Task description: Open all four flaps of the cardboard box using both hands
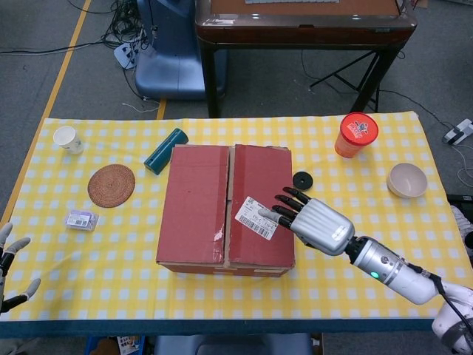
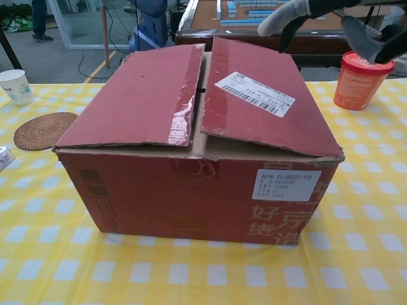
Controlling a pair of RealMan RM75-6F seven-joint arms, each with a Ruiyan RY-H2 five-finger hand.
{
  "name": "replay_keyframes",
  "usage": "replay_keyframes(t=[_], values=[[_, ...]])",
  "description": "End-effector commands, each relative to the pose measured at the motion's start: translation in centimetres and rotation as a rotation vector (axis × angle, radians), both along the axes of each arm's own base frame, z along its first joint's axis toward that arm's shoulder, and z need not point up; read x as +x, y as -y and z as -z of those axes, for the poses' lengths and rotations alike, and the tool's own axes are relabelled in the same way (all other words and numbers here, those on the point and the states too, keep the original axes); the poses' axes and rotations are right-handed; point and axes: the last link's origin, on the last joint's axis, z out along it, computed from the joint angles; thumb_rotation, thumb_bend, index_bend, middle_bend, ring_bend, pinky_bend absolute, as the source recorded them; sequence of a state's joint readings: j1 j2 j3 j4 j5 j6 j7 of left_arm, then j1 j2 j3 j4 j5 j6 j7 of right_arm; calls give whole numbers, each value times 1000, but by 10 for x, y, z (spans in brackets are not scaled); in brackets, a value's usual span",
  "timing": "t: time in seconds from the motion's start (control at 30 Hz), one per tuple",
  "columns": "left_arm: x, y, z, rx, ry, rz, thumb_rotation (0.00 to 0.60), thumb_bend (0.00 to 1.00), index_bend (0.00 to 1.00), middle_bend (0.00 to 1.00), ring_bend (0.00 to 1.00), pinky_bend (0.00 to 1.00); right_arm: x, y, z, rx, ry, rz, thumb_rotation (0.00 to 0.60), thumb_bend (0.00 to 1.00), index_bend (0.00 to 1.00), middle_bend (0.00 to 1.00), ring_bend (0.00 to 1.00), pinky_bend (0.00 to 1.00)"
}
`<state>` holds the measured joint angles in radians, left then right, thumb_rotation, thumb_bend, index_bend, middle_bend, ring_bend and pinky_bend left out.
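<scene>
From the head view, the cardboard box (image 1: 225, 208) sits mid-table, flaps down. The right hand (image 1: 310, 222) hovers over its right flap, fingers spread, holding nothing; the left hand (image 1: 9, 268) waits empty, fingers apart, at the table's left edge. From the chest view, the right hand's fingers (image 2: 280, 19) hang above the box (image 2: 197, 136).

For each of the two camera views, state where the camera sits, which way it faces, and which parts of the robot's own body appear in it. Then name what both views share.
Head view: high above the near table edge, looking steeply down on the cardboard box; shows the right hand with its forearm, only the fingers over the box's right flap, and the left hand at the left edge.
Chest view: above the box's top, facing forward and down at the box's front; shows only the right hand's fingers at the top.
Shared: the box, the right hand, orange cup, woven coaster, white cup.
</scene>
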<state>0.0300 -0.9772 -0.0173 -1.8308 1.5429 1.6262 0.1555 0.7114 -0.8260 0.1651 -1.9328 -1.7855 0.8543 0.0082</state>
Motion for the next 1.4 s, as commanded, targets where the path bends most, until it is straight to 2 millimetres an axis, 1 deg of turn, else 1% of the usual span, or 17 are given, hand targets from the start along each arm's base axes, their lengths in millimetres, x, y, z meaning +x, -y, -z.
replay_keyframes(t=[0.03,0.2,0.33,0.63,0.9,1.03,1.17,1.3,1.4], values=[[0,0,-1,2,-1,1,600,232,263,32,0,0,19,14,18,31,-11,-37,600,864,135,252,122,80],[-1,1,-1,6,-4,-6,600,232,274,31,0,0,35,25,39,53,-28,-86,600,847,193,263,143,80],[-4,2,-3,12,-6,-17,600,232,277,32,0,0,46,34,50,63,-18,-102,600,832,208,265,151,80],[-8,2,-4,18,-7,-30,600,232,278,32,0,0,62,49,63,72,18,-107,600,830,214,265,151,80],[-10,1,-3,15,-8,-31,600,232,281,32,0,0,70,55,78,81,23,-117,600,830,215,265,151,80],[-11,0,-5,21,-1,-38,600,232,281,32,0,0,72,57,85,90,16,-112,600,830,217,265,151,80],[-11,0,-5,19,-2,-32,600,232,280,32,0,0,68,57,92,100,-14,-107,600,830,223,265,151,80],[-13,-1,-4,18,9,-39,600,232,278,31,0,0,64,57,92,103,-32,-95,600,830,223,265,152,80],[-14,-2,-3,11,8,-38,600,232,278,32,0,0,62,58,90,91,-29,-90,600,830,223,297,168,80]])
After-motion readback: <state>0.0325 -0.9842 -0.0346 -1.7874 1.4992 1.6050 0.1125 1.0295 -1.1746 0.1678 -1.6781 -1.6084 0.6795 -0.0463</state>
